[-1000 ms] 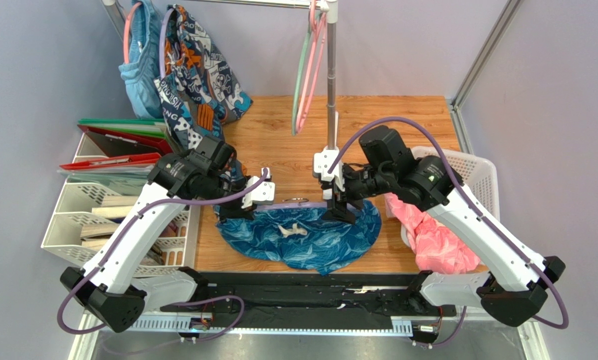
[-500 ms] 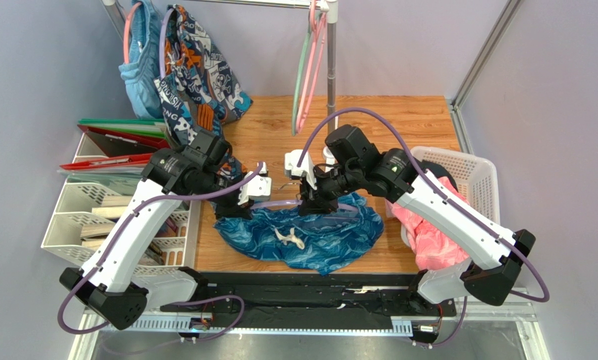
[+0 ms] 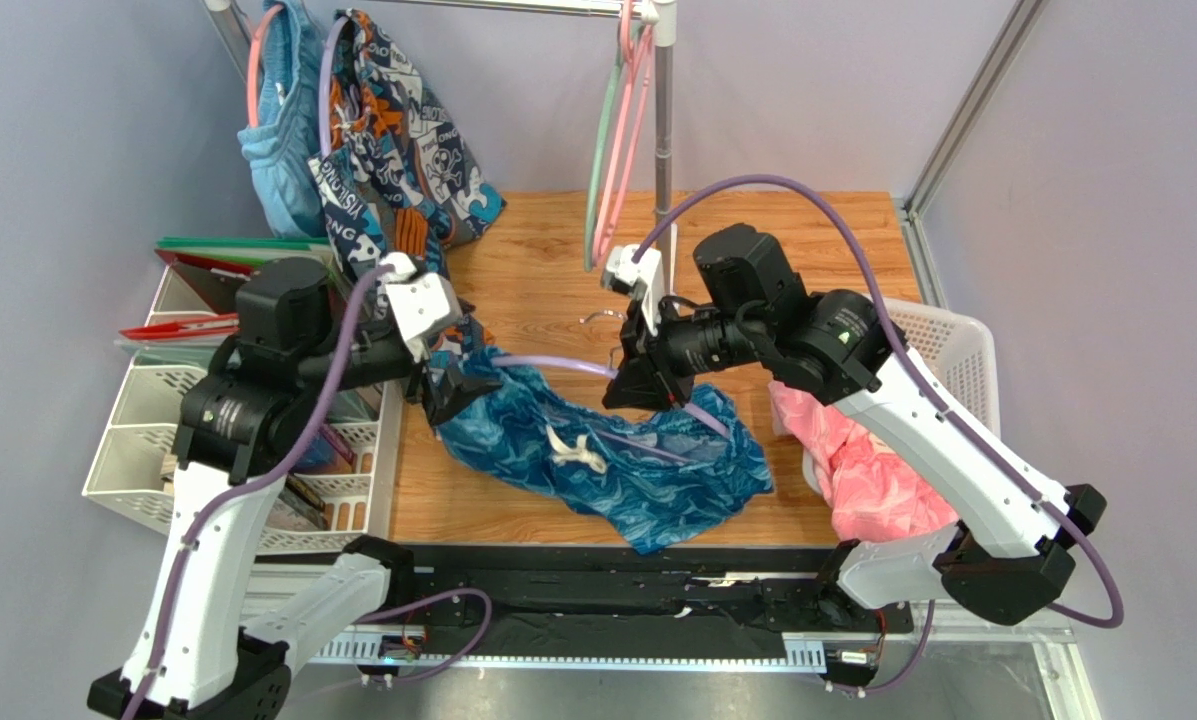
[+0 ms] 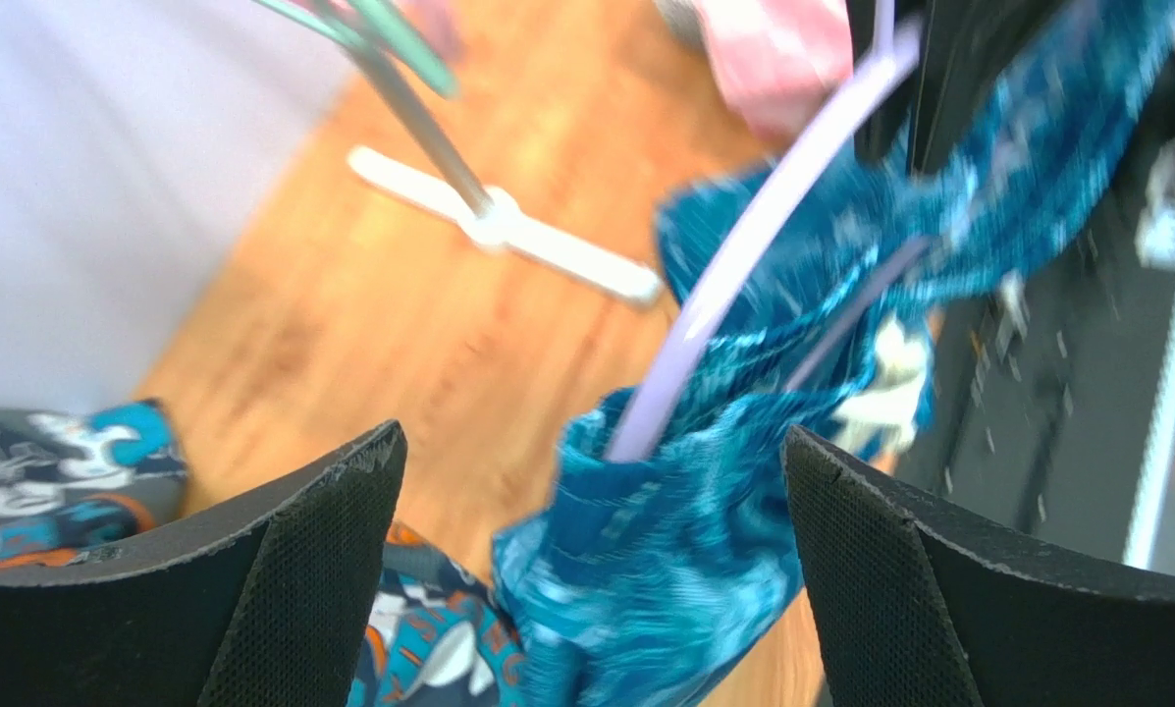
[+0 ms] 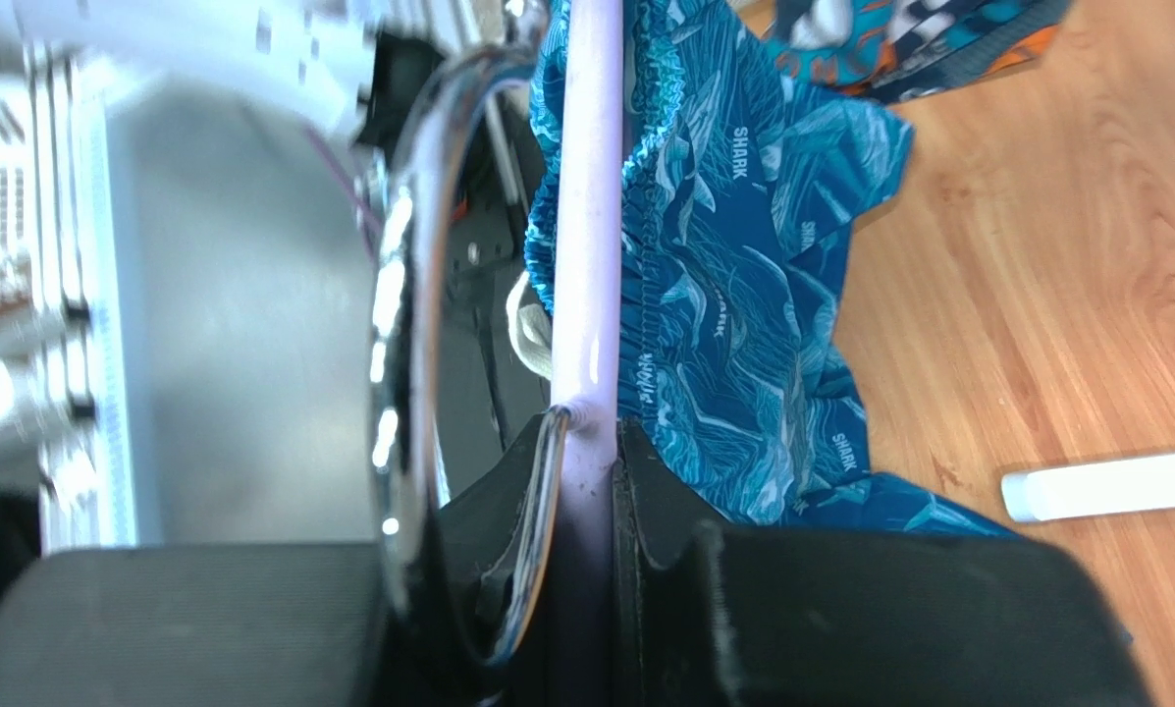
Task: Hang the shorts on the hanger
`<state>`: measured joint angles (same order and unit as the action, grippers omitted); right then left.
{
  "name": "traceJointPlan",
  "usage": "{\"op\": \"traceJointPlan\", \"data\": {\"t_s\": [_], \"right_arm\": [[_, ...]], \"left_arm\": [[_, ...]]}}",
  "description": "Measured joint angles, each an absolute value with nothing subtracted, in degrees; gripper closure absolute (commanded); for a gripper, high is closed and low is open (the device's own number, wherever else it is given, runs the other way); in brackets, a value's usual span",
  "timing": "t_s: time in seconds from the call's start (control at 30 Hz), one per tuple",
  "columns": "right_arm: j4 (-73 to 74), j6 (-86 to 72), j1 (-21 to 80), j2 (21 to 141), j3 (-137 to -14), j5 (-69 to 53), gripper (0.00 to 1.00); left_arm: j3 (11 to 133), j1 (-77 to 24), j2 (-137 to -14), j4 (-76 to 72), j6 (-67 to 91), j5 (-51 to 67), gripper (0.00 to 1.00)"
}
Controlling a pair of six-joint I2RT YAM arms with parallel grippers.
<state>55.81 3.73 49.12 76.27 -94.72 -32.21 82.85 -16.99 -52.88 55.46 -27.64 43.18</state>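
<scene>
The dark teal shorts (image 3: 619, 465) hang above the wooden table, their left end raised on one arm of the lavender hanger (image 3: 556, 363). My right gripper (image 3: 637, 387) is shut on the hanger (image 5: 596, 221) at its neck, beside the silver hook (image 5: 398, 295); the shorts (image 5: 726, 295) hang along the bar. My left gripper (image 3: 447, 387) is open at the shorts' left end. In the left wrist view its fingers (image 4: 306, 589) stand wide apart, with the bunched shorts (image 4: 696, 575) and the hanger arm (image 4: 755, 236) in the gap, touching neither finger.
A white rack pole (image 3: 661, 180) with mint and pink hangers (image 3: 613, 150) stands behind. Printed navy and light blue garments (image 3: 386, 135) hang at back left. File trays (image 3: 154, 435) sit left; a white basket (image 3: 957, 353) with pink cloth (image 3: 867, 473) sits right.
My left gripper rose, opened and let go of the shorts. My right gripper shut on the hanger, and the shorts' left end came up.
</scene>
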Motion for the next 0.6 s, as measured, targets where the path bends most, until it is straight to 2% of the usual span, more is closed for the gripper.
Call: {"op": "traceJointPlan", "data": {"t_s": [0.33,0.57,0.6], "right_arm": [[48.7,-25.9,50.1,83.2,-108.2,-14.1,1.0],[47.2,-39.6,54.5,90.4,-117.6,-1.1,1.0],[47.2,-40.1,55.0,91.4,-118.7,0.3,1.0]], "left_arm": [[88.8,-16.8,-52.2,44.5,-2.2,39.8,0.01],[81.5,-16.8,-51.0,37.7,15.3,41.7,0.01],[80.2,-16.8,-50.7,36.8,17.3,42.1,0.06]]}}
